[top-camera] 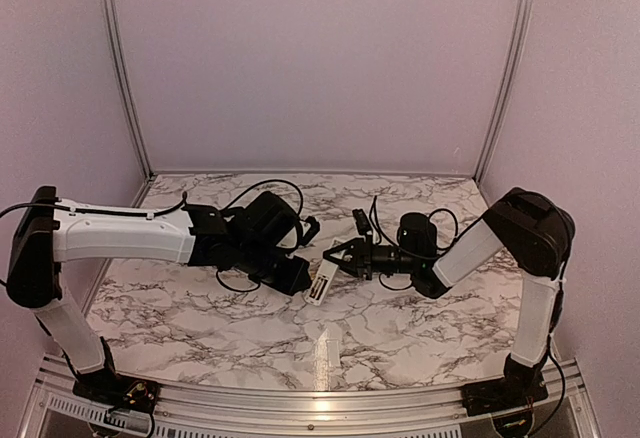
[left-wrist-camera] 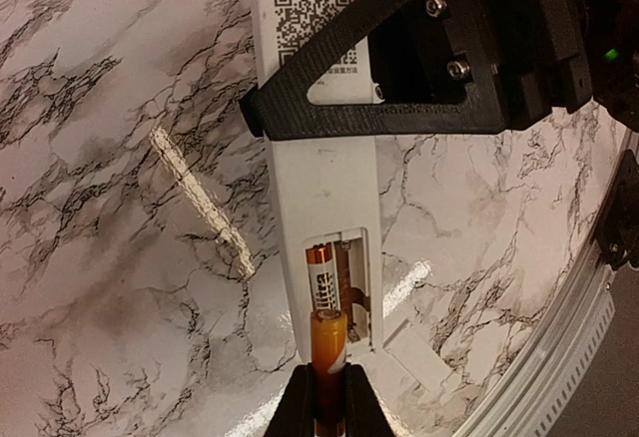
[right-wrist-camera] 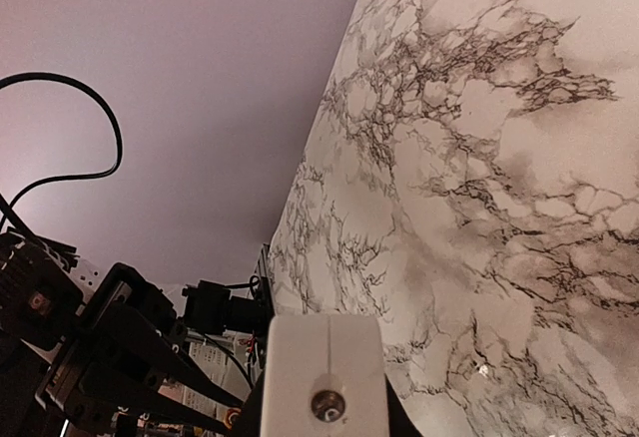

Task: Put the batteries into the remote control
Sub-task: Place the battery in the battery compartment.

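The white remote control (left-wrist-camera: 324, 173) is seen back side up in the left wrist view, with a QR label at its far end and its battery bay open. One orange battery (left-wrist-camera: 323, 277) lies in the bay's left slot, and the right slot looks empty. My left gripper (left-wrist-camera: 328, 385) is shut on a second orange battery (left-wrist-camera: 328, 347), whose tip is at the bay's near end. My right gripper (top-camera: 338, 258) is shut on the remote's far end, one black finger (left-wrist-camera: 399, 88) crossing it. The remote's end face (right-wrist-camera: 321, 377) fills the right gripper's (right-wrist-camera: 321, 412) jaws.
A small white cover (left-wrist-camera: 424, 355) lies flat on the marble table (top-camera: 200, 308) just right of the remote's near end. The table's metal front rail (left-wrist-camera: 559, 357) runs close by. The left arm (right-wrist-camera: 90, 357) is at the lower left of the right wrist view.
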{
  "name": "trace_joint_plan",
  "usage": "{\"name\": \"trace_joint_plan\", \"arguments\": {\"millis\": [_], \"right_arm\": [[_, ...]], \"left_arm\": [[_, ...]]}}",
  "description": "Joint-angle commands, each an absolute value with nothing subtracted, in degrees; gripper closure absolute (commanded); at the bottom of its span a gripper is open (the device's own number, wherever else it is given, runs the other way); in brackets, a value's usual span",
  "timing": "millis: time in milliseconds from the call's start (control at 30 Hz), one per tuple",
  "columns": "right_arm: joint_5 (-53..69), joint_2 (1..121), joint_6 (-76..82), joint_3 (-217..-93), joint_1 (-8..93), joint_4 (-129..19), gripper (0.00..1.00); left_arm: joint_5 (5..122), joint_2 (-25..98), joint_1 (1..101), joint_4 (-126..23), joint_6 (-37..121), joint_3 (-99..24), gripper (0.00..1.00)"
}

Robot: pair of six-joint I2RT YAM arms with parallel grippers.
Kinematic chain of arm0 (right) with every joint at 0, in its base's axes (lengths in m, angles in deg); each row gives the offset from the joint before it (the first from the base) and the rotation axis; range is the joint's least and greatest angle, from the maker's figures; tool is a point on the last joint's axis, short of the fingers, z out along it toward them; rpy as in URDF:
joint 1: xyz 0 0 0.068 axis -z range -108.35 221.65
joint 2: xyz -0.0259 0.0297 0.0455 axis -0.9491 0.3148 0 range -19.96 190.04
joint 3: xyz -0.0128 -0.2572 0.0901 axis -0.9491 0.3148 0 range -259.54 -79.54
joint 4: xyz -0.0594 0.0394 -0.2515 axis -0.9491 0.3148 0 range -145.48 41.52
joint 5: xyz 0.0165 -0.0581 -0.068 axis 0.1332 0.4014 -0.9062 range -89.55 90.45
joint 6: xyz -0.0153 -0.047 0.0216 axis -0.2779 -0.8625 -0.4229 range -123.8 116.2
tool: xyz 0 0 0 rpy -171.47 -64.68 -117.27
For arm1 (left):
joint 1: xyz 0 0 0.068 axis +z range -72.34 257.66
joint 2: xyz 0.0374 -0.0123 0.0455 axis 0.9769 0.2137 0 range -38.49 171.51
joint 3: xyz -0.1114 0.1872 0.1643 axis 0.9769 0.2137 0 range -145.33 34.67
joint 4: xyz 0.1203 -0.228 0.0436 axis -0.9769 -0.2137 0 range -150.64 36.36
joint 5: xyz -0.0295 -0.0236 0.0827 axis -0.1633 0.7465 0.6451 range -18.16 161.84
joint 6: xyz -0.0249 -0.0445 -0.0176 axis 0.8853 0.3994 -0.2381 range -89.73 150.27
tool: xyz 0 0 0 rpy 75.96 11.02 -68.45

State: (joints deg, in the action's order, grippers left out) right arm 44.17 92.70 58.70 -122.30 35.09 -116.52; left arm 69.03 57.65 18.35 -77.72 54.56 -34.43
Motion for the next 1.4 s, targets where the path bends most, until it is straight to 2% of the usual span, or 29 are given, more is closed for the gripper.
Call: {"name": "trace_joint_plan", "arguments": {"millis": [0,500,900,1233,1367], "right_arm": [[42.15,94.09,60.29,-122.85,34.08,-119.98,1.00],[39.91,95.87,63.81,-123.06,33.24,-121.84,1.00],[40.17,97.25,66.58,-123.10,33.07,-124.75,1.00],[39.48,98.28,68.59,-122.83,32.72,-126.03,1.00],[39.20,98.58,68.91,-122.81,32.73,-126.33,1.00]], "left_arm": [[67.39,60.67,18.15,-78.79,55.80,-36.89,1.00],[66.11,64.40,18.07,-81.04,56.20,-38.85,0.99],[68.74,67.07,18.07,-84.44,56.29,-41.48,0.92],[68.48,68.78,18.07,-86.03,56.12,-43.10,0.91],[68.64,69.05,18.07,-86.44,56.24,-43.39,0.87]]}}
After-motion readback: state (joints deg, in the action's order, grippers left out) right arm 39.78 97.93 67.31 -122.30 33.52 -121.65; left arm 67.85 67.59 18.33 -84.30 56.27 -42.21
